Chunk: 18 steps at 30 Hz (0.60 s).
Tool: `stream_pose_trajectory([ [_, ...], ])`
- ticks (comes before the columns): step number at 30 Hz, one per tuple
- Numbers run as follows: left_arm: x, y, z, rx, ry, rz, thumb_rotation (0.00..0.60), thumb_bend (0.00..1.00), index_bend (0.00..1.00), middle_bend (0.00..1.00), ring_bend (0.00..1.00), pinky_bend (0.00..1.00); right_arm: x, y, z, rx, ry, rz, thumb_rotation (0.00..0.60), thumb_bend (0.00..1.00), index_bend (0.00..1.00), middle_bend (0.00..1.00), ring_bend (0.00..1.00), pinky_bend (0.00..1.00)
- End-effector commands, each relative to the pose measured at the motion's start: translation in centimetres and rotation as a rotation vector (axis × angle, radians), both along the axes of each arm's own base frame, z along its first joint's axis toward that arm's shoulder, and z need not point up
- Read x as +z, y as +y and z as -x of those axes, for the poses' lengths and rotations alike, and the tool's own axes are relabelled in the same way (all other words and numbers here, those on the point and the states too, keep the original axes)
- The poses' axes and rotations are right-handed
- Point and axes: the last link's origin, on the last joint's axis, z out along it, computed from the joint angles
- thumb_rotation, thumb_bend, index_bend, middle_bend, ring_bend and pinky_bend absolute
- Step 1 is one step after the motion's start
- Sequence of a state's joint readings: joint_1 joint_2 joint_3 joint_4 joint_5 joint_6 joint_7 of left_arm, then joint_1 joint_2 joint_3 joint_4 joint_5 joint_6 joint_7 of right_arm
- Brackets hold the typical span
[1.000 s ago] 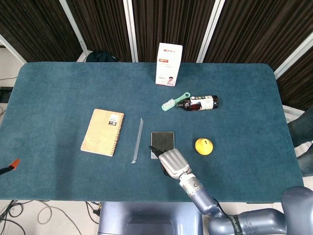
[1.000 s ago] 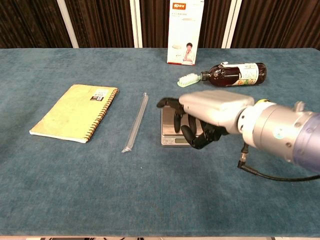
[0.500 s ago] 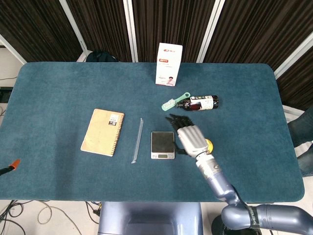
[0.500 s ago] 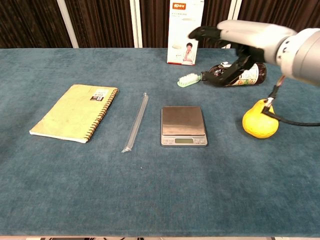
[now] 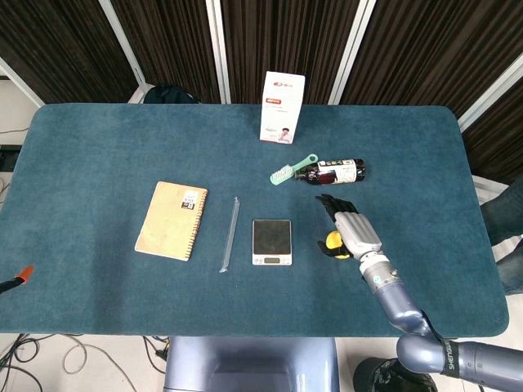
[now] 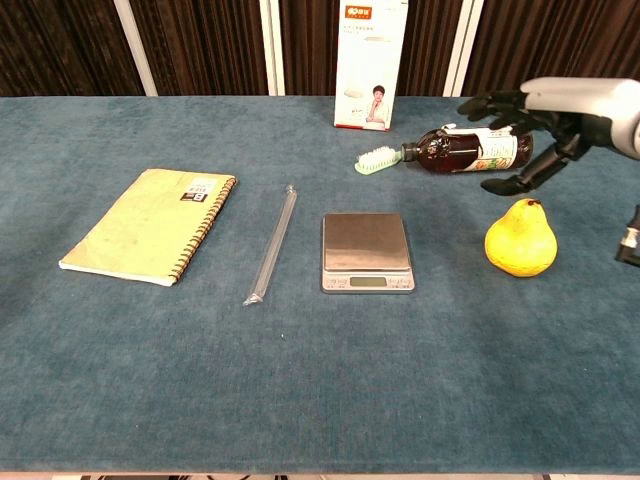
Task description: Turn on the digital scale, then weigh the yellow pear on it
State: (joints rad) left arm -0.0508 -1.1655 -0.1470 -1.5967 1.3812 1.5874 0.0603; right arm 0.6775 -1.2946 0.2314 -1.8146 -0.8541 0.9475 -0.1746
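The desk [image 5: 98,147] was a broad blue-green cloth surface. On it, left of centre, lay a notebook [image 6: 150,225], and at the far edge a carton [image 6: 371,62] stood upright. Near the carton a bottle [image 6: 470,149] lay on its side with a brush [image 6: 378,159] just beside its neck. The right hand [image 6: 535,130] hovered above and slightly behind the pear [image 6: 520,240], fingers spread apart and holding nothing, not touching the fruit. Only the tip of the left hand was in view. The scale [image 6: 366,250] sat mid-desk, its platform bare, with a clear tube [image 6: 272,245] lying between it and the notebook. The pear stood upright on the cloth to the right of the scale, apart from it.

Whether the display was lit could not be told. Judging by the hand's place, the step in hand was the reach for the pear. The next move would call for lowering over the fruit, closing round its body, and carrying it left onto the platform.

The cloth between pear and scale was open, so the carry looked free. The bottle lay just behind the pear, leaving little room on that side; the desk's near edge was well off.
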Motion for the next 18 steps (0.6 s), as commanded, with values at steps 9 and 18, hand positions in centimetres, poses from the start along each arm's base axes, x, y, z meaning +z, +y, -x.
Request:
stream_pose_trajectory([
  [9,-0.2,0.0,-0.1,-0.001,0.005,0.006,0.600,0.00,0.04,0.00,0.00,0.09,-1.0,1.2,4.2,-0.087,-0.043,-0.030,0.600,0.42,0.00,0.02,0.03,0.00],
  [18,-0.3,0.0,-0.1,0.001,0.003,0.013,0.600,0.00,0.04,0.00,0.00,0.10,-2.1,1.8,6.9,-0.179,-0.103,-0.033,0.600,0.42,0.00,0.02,0.03,0.00],
])
